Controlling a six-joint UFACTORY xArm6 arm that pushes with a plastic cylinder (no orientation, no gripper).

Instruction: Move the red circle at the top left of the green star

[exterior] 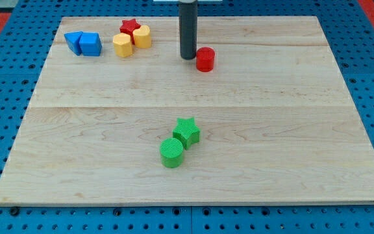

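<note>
The red circle (205, 59) stands on the wooden board near the view's top, right of centre. My tip (187, 57) is just to its left, close to it or touching it. The green star (187, 131) lies below the board's centre, far below the red circle. A green circle (171, 153) touches the star at its lower left.
A red star (130, 26) and two yellow blocks (123, 45) (142, 36) cluster at the view's top left. Two blue blocks (76, 41) (91, 44) sit left of them. The board (291, 130) rests on a blue pegboard.
</note>
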